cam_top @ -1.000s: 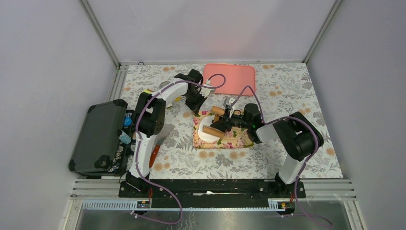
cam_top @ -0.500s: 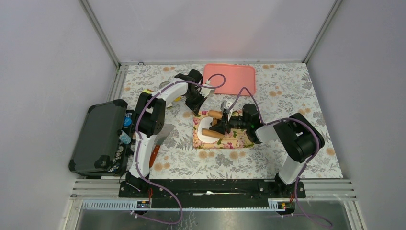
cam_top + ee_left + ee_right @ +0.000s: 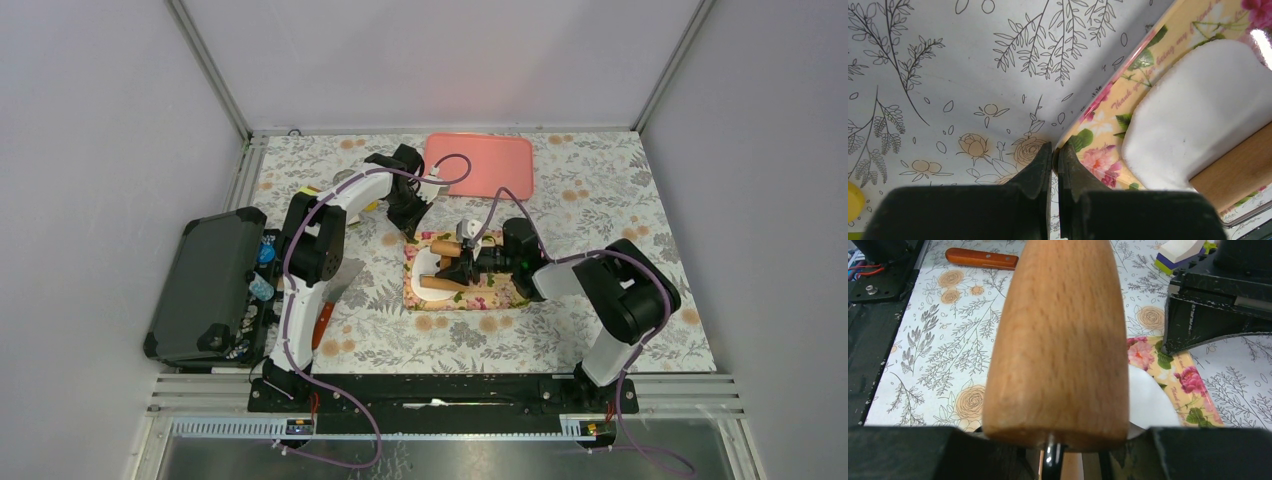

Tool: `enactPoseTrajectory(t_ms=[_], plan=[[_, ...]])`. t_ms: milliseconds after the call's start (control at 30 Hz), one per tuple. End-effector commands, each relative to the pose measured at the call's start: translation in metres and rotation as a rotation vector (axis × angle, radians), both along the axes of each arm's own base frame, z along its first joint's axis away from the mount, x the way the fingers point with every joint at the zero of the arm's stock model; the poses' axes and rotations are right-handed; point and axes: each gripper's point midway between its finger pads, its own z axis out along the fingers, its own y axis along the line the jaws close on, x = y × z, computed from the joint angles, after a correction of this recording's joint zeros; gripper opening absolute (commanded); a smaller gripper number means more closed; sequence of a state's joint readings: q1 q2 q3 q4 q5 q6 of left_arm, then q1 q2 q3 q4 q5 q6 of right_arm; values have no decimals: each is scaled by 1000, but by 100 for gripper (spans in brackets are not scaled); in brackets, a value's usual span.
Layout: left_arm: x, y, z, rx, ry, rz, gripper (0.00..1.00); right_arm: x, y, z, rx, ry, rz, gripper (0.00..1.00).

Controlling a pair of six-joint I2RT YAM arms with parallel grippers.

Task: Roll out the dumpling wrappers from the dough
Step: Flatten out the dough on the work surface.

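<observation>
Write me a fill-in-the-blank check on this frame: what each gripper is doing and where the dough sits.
1. The right gripper is shut on the wooden ____.
2. The dough lies on the floral board; beyond it sits a ____ tray.
3. The left gripper is at the board's edge with its jaws ____.

Missing words: rolling pin; pink; shut.
</observation>
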State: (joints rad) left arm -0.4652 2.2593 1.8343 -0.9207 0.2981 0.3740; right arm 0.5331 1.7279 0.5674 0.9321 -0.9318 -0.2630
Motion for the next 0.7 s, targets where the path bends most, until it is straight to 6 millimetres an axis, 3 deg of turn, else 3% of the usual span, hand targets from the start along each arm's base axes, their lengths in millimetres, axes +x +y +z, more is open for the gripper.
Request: enactPoseTrajectory(t_ms=[0,133,267,500,667], plan=[[7,-1,8,10,-49,-19,0,-74,-30,-84,-233,377,17,0],[5,0,7,11,-41,-10,0,-26,-34,-77,-170,346,-261,0],[0,3,6,14,-33,-12,0,10,-50,-77,-142,381,-504,0],[-2,4,10,11,-39,-23,0,42,-90,-78,-119,367,-784,0],[-2,4,10,16,-43,-28,0,52,-102,-70,-87,382,-873,0]])
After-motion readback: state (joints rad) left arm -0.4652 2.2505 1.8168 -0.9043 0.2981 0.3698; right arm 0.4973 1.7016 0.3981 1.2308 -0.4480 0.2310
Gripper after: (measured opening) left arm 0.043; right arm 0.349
